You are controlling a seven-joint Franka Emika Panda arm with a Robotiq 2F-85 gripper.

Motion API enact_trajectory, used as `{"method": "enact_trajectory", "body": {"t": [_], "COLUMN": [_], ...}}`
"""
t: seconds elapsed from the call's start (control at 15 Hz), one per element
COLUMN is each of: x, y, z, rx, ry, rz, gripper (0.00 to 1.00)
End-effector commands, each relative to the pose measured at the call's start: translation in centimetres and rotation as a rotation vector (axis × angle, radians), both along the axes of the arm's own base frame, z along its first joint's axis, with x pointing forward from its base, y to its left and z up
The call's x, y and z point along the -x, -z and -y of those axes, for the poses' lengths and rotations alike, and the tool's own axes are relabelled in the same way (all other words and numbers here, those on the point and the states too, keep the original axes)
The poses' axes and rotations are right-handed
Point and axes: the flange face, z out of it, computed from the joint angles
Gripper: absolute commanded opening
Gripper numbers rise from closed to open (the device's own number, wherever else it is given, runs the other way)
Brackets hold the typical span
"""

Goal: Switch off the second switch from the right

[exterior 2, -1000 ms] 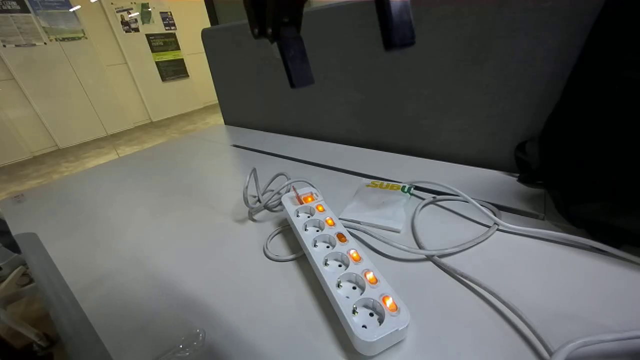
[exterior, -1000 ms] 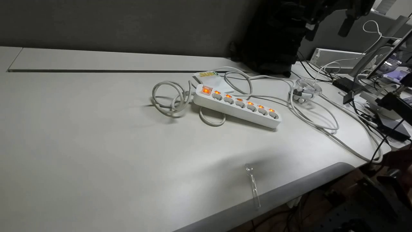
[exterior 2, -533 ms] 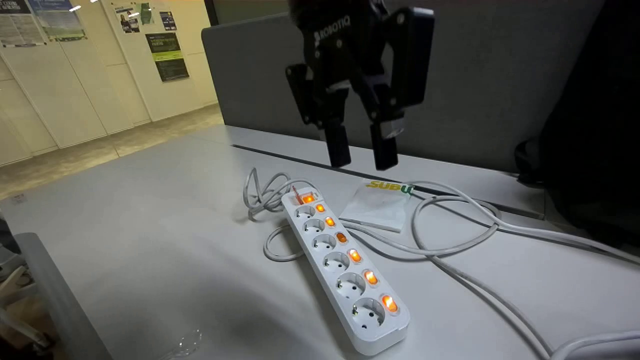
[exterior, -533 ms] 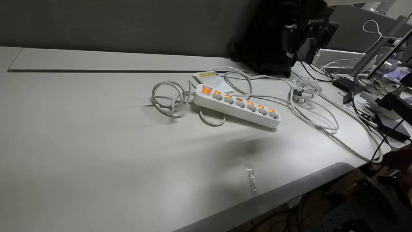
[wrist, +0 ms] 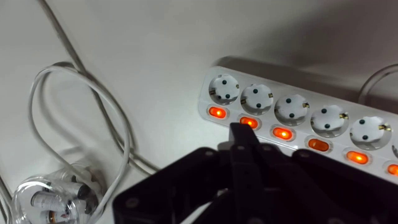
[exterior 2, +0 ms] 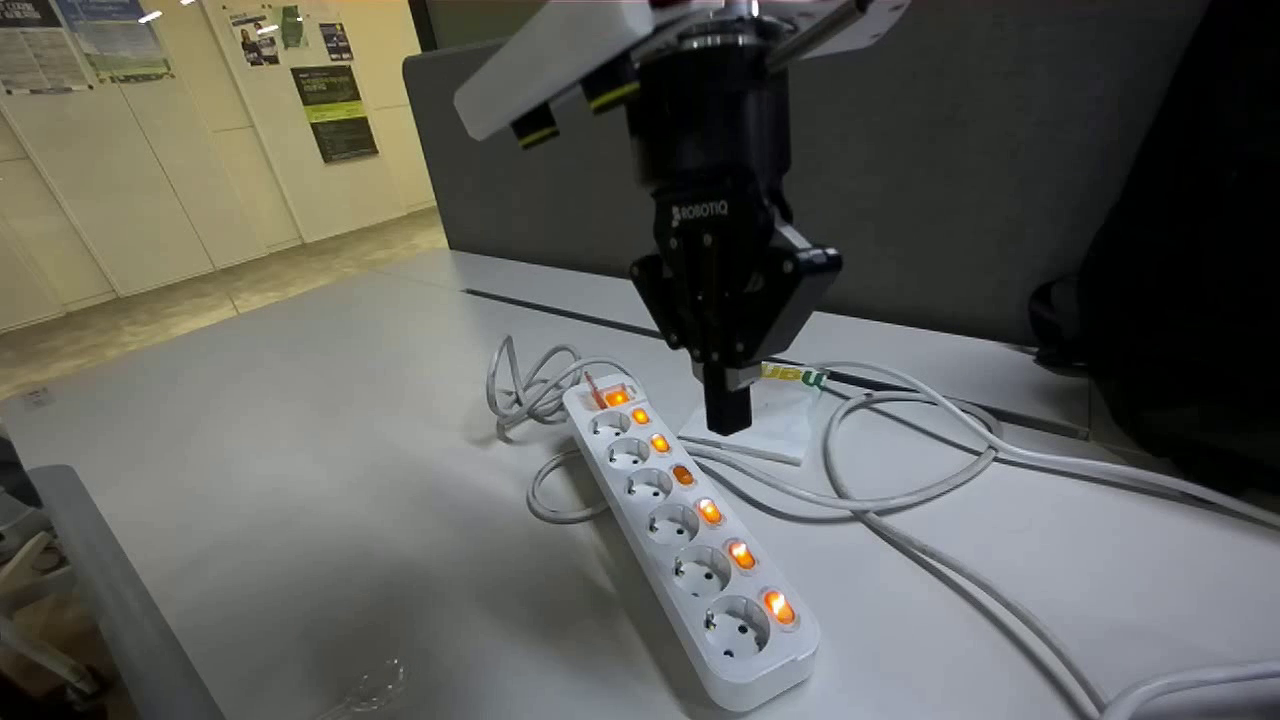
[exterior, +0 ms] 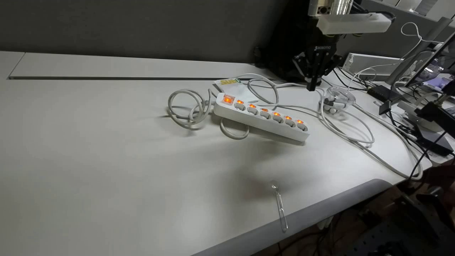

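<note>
A long white power strip lies on the table, and it also shows in the other views. The second switch from the right is the lit orange rocker next to last toward the cordless end. It also shows lit in an exterior view and the wrist view. My gripper is shut and empty, its fingers together, pointing down above the table. In an exterior view the gripper hangs above and behind the strip. In the wrist view its fingertips overlap the switch's lower edge, apparently not touching.
The end switch beside it is lit; a middle switch is dark. White cables loop around the strip. A paper packet lies behind it. A clear plastic spoon lies near the front edge. A clear container stands near the cables.
My gripper has come down from the top of the exterior views toward the strip. Its fingers were apart and are now together. The strip and switches look the same.
</note>
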Motion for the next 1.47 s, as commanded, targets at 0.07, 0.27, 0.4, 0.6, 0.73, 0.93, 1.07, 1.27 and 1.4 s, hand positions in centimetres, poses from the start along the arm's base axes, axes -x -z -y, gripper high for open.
{"method": "enact_trajectory", "body": {"t": [0.07, 0.27, 0.4, 0.6, 0.73, 0.93, 1.07, 1.27, 1.4], "x": [0.0, 0.4, 0.1, 0.2, 0.2, 0.3, 0.1, -0.2, -0.2], "y": [1.4, 1.9, 2.2, 2.3, 3.5, 5.3, 6.7, 8.7, 9.8], "z": [0.7, 1.2, 1.3, 1.6, 1.4, 1.3, 1.1, 0.8, 0.3], "rx": [0.027, 0.038, 0.027, 0.044, 0.047, 0.062, 0.072, 0.071, 0.060], "ry": [0.173, 0.225, 0.177, 0.197, 0.221, 0.252, 0.289, 0.349, 0.370], "rz": [0.056, 0.104, 0.079, 0.085, 0.085, 0.084, 0.105, 0.124, 0.122], "gripper": [0.00, 0.00, 0.01, 0.00, 0.00, 0.00, 0.00, 0.00, 0.00]}}
